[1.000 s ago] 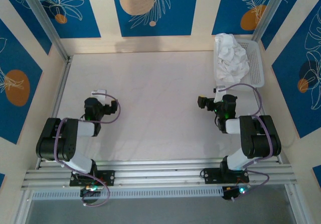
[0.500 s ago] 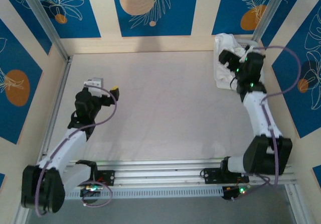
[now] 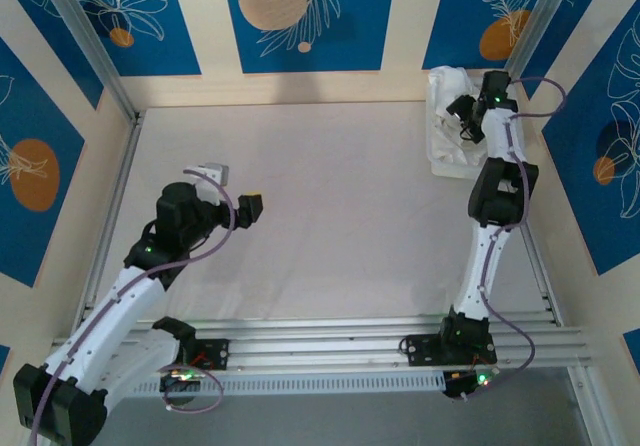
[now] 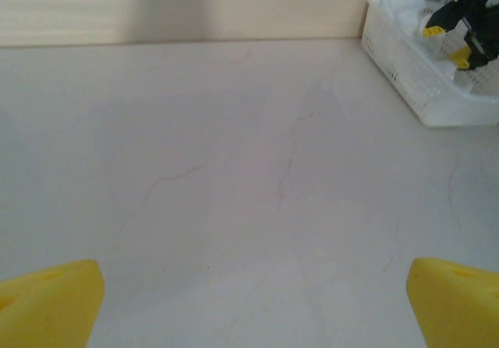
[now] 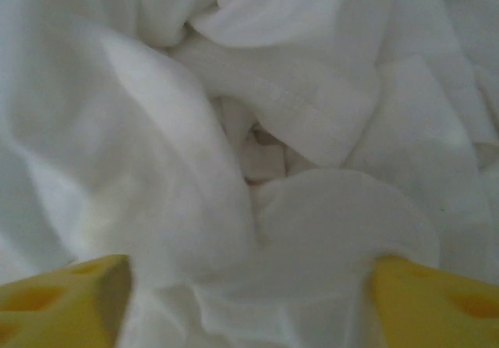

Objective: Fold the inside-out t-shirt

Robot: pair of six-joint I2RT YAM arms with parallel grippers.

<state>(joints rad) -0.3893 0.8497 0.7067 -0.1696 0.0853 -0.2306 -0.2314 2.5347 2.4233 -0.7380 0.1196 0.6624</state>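
- Hovering the left hand (image 3: 232,190) over the left half of the bench (image 3: 340,226), well apart from the cloth.
- Spreading its yellow fingers (image 4: 51,305) wide, gripping nothing, with bare bench showing between them.
- Reaching the right hand (image 3: 465,118) down into the white mesh basket (image 3: 448,166) at the bench's far right corner.
- Lying crumpled in that basket in soft white folds: the inside-out t-shirt (image 3: 445,81).
- Pressing the right hand's yellow fingertips (image 5: 66,297) into the t-shirt, standing apart with a rounded fold bulging between them.
- Not yet pinching that fold, so the right hand does not have hold of it yet.
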